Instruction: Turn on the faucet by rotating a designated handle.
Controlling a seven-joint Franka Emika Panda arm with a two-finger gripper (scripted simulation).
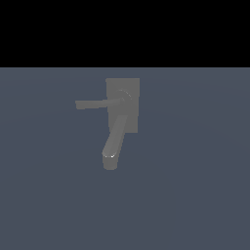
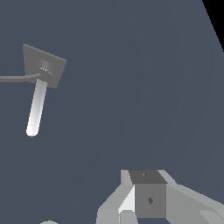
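Since the dull grey wall-plate faucet (image 2: 44, 68) sits well apart from the pale gripper (image 2: 131, 210) — finger spread unreadable — its thin grey bar handle (image 1: 95, 104) stands untouched.

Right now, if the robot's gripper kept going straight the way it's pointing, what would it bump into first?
Probably just the bare blue-grey floor. In the wrist view the gripper aims at empty surface; the faucet and its handle sit well off to one side. Depth is hard to judge.
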